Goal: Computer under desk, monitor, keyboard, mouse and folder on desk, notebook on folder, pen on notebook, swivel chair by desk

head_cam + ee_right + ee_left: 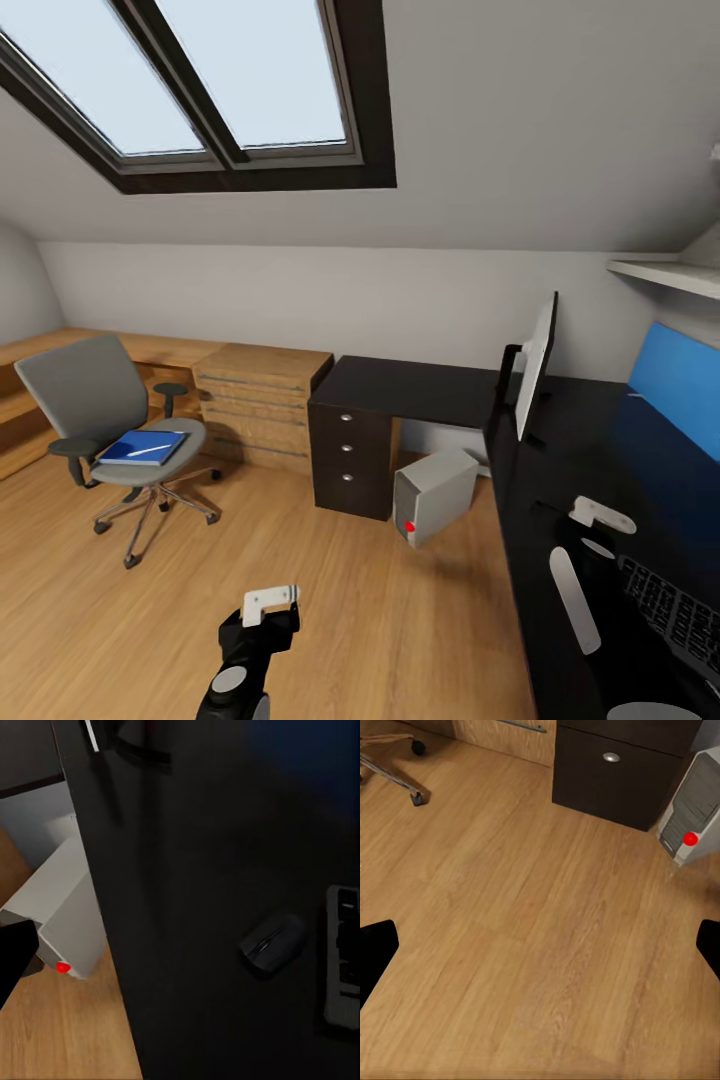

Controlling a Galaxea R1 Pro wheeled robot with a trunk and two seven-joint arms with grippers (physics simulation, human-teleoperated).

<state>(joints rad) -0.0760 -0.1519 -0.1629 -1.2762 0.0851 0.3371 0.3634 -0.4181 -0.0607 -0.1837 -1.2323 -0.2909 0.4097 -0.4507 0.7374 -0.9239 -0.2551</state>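
The grey swivel chair (pixel 110 430) stands on the floor at the left, away from the desk (pixel 560 470). The blue folder (pixel 143 447) lies on its seat with the white pen (pixel 152 451) on top; I cannot make out the notebook. The silver computer (pixel 435 495) leans tilted on the floor beside the black drawers (pixel 350 450). On the desk stand the monitor (pixel 535 365), edge-on, the keyboard (pixel 670 610) and the mouse (pixel 271 943). My left gripper (pixel 270 600) hangs open over bare floor. My right gripper (pixel 600 515) is open above the desk near the mouse.
A light wooden drawer chest (pixel 262 400) and low wooden bench line the back wall. A blue panel (pixel 680 385) and white shelf (pixel 665 275) are at the right. Wooden floor (pixel 540 930) stretches between chair and desk. The chair's casters (pixel 416 795) show in the left wrist view.
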